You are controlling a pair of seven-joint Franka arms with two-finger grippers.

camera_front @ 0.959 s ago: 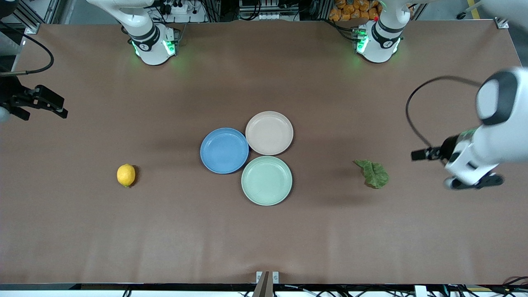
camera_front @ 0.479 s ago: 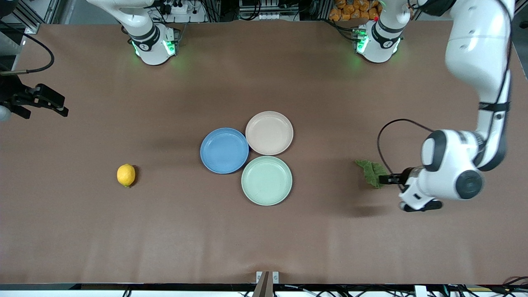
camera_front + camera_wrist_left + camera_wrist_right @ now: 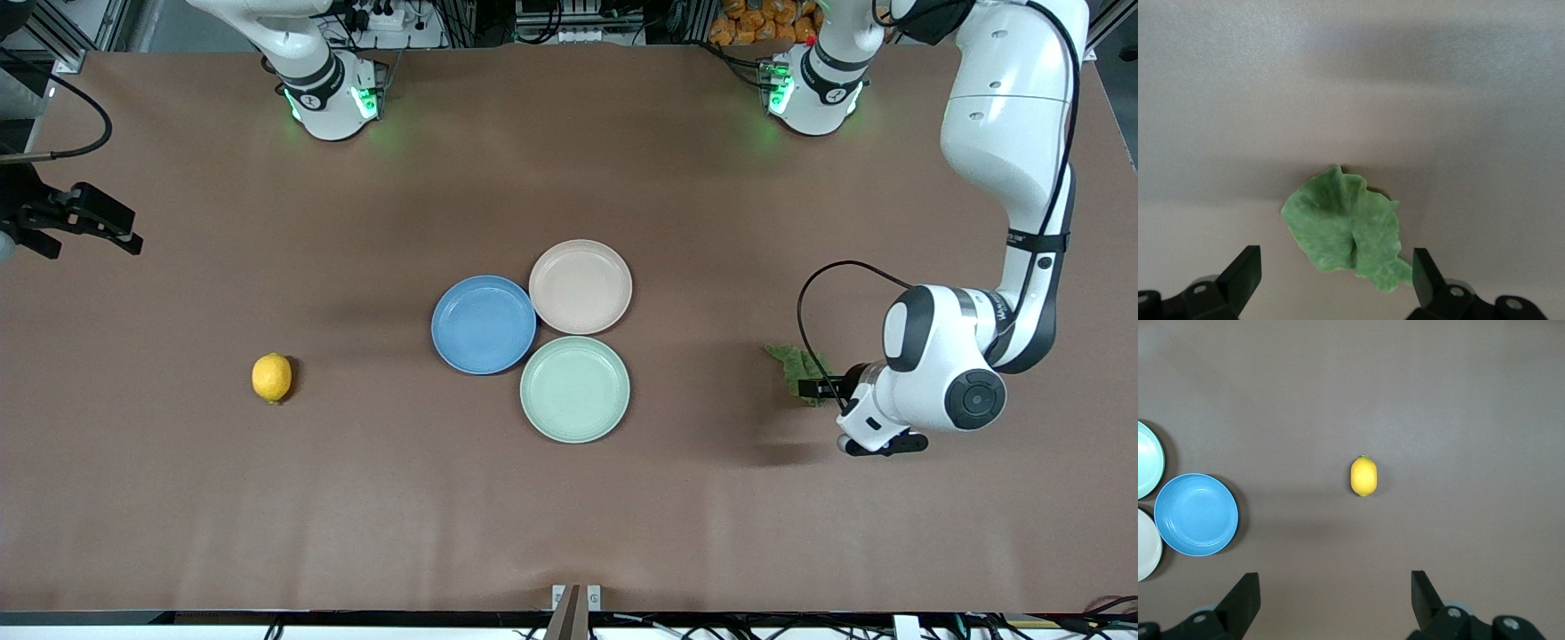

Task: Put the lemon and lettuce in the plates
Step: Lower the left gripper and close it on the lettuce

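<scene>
Nothing is plated yet: the lemon (image 3: 271, 377) and lettuce (image 3: 797, 368) lie on the table, the blue plate (image 3: 483, 324) and beige plate (image 3: 580, 286) are bare, the left gripper (image 3: 1337, 280) hangs wide open and empty over the lettuce, and the right gripper (image 3: 1335, 603), open and empty, waits high above the table's right-arm end.

left gripper (image 3: 822, 388) over lettuce (image 3: 794, 364); lemon (image 3: 271, 377) apart

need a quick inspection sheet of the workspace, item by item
surface: brown table, flat, dry.
job's things: lemon lies toward the right arm's end; lettuce flat toward the left arm's end; blue plate and beige plate touch, both empty.
clutter: mint-green plate, empty, nearer the camera than the other two.
grippers: left pincer open, over the lettuce; right pincer open, waiting high over its table end.
cables: black loop on the left wrist.
surroundings: nothing seen of note.
</scene>
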